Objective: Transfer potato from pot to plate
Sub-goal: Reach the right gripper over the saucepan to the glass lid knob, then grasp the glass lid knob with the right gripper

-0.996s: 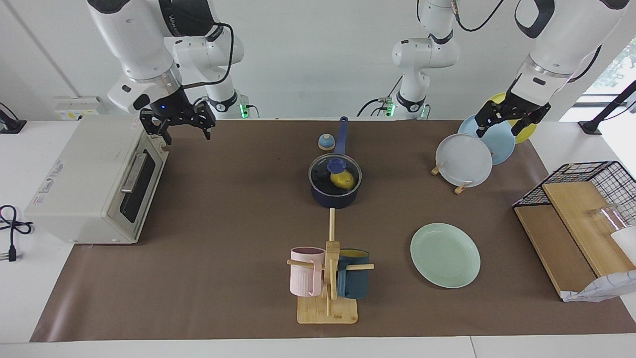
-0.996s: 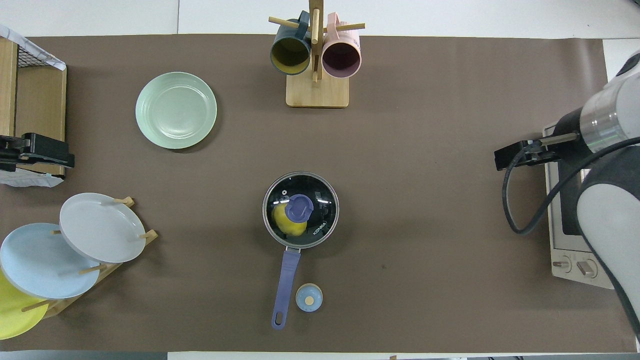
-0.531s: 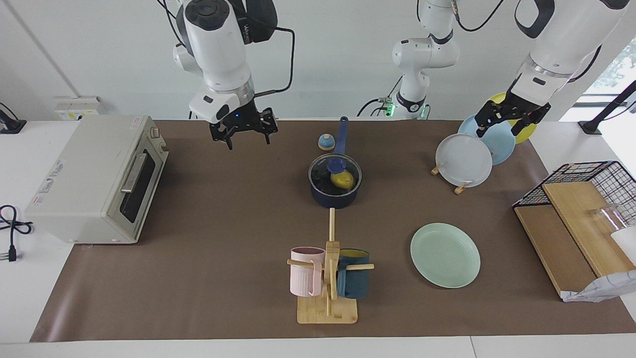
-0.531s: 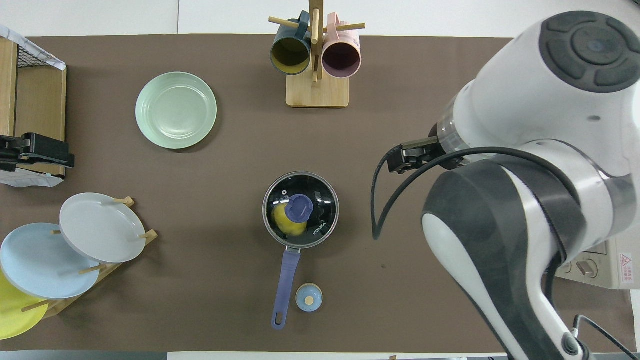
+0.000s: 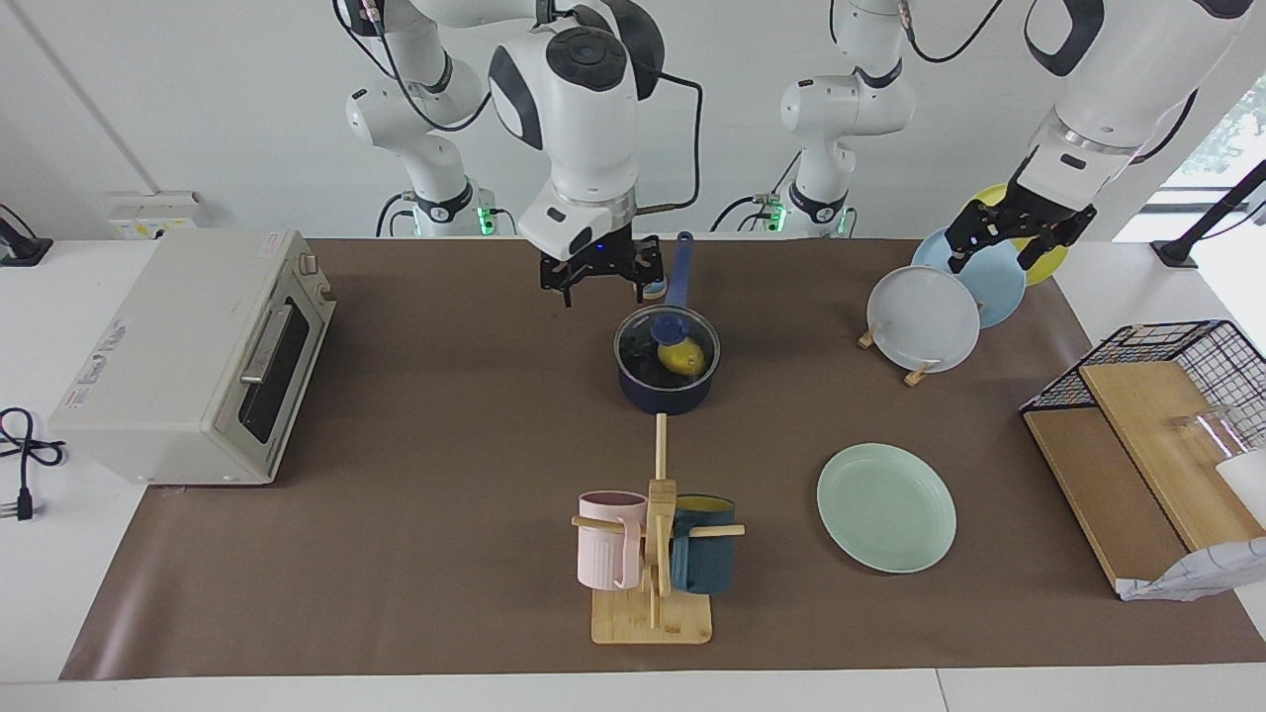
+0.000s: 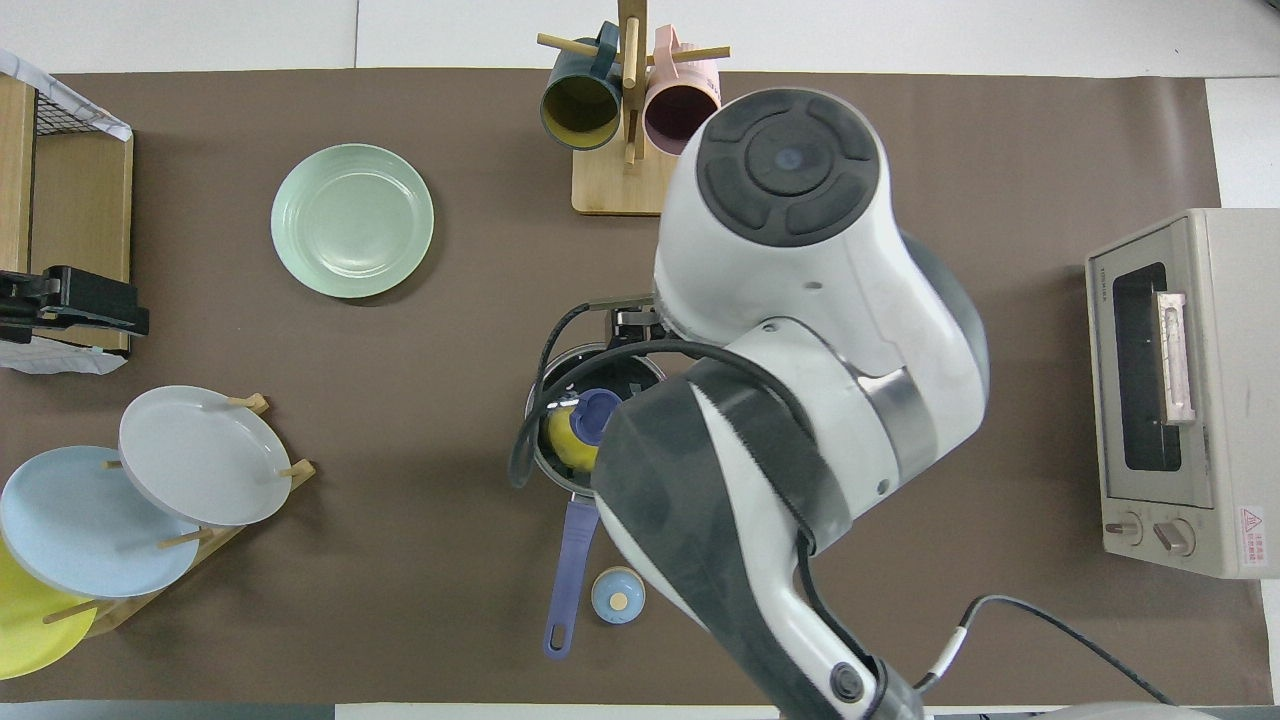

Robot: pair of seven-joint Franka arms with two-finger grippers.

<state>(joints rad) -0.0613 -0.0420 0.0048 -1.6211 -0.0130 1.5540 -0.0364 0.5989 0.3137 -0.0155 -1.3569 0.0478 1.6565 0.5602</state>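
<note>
Right tool (image 5: pixel 600 277) open above pot (image 5: pixel 665 388); handle (image 5: pixel 680 269) points robotward.

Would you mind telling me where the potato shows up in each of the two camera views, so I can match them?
Facing view: the potato lies in the pot under the glass lid, just right of centre.
Overhead view: the potato shows just below centre, partly covered by the right arm.
Shared landmark: the mug rack, farther from the robots than the pot.
</note>
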